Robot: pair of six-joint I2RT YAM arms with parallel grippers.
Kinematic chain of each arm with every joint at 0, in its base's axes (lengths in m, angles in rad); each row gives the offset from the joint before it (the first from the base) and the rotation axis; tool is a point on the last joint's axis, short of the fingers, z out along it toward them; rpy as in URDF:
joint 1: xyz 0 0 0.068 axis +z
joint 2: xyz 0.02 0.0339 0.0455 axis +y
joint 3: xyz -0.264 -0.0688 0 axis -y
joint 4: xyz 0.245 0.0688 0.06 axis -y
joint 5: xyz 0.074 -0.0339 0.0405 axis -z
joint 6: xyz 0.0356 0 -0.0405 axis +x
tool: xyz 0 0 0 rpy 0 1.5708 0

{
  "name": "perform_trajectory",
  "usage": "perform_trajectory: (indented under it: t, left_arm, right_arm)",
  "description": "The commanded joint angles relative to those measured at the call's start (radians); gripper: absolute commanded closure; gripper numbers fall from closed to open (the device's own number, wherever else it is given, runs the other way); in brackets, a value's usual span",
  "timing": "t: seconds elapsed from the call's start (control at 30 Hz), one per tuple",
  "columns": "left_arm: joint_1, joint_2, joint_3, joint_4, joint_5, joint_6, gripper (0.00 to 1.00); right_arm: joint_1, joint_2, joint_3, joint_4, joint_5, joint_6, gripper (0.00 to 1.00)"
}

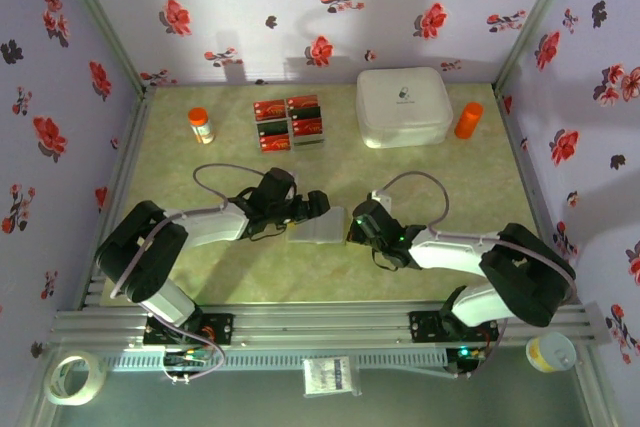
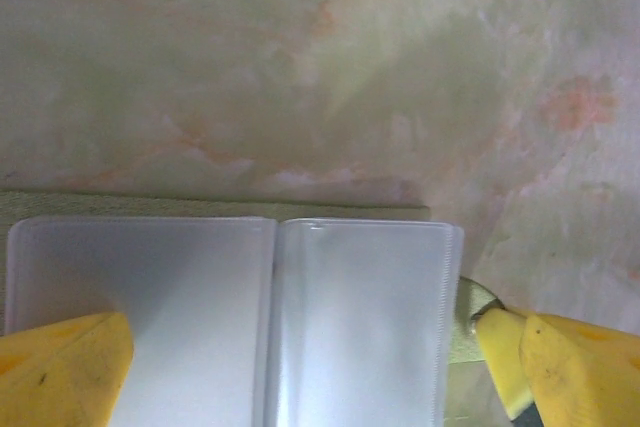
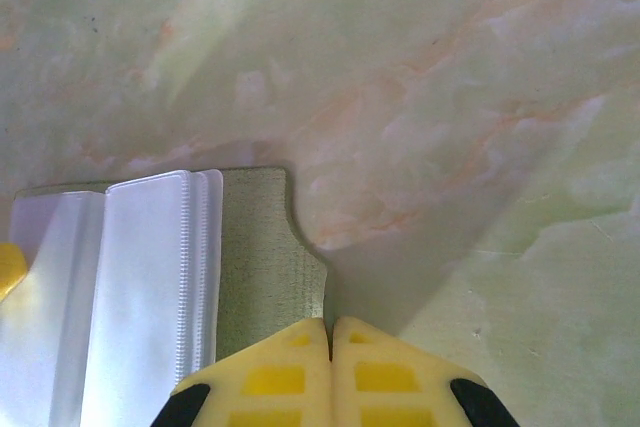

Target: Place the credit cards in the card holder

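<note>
Floral-papered walls enclosed a pale green marbled worktop [image 1: 450, 247]. The credit cards [image 1: 290, 122] lay in a tidy block near the back wall. The card holder [image 1: 315, 228] lay open at the centre, clear sleeves up. The left hand [image 2: 295, 332] spread wide, straddling the sleeves. The right hand [image 3: 331, 332] was closed, its tips at the olive cover's edge.
</note>
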Motion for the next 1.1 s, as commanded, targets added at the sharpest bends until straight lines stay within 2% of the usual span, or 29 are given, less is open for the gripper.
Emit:
perform_trajectory:
  t: [0.0, 0.13, 0.4, 0.6, 0.73, 0.87, 1.07]
  left_arm:
    - [0.001, -0.032, -0.007, -0.061, -0.028, 0.058, 0.00]
    - [-0.001, -0.070, 0.016, -0.105, -0.029, 0.072, 0.00]
    - [-0.001, -0.151, 0.046, -0.162, -0.027, 0.076, 0.00]
    - [0.013, -0.210, 0.078, -0.219, -0.028, 0.095, 0.00]
    - [0.081, -0.230, 0.129, -0.303, -0.036, 0.143, 0.00]
    - [0.191, -0.215, 0.208, -0.391, -0.031, 0.202, 0.00]
    - [0.339, -0.114, 0.352, -0.504, -0.031, 0.316, 0.00]
  right_arm:
    - [0.005, -0.029, -0.021, 0.006, -0.013, 0.017, 1.00]
    - [0.005, -0.058, -0.023, 0.026, -0.053, -0.001, 1.00]
    - [0.007, -0.122, 0.002, -0.036, -0.064, -0.040, 0.69]
    - [0.005, -0.139, 0.023, -0.077, -0.051, -0.060, 0.59]
    - [0.005, -0.154, 0.042, -0.094, -0.062, -0.066, 0.60]
    - [0.006, -0.141, 0.078, -0.111, -0.092, -0.086, 0.67]
    - [0.009, -0.069, 0.143, -0.115, -0.131, -0.097, 0.81]
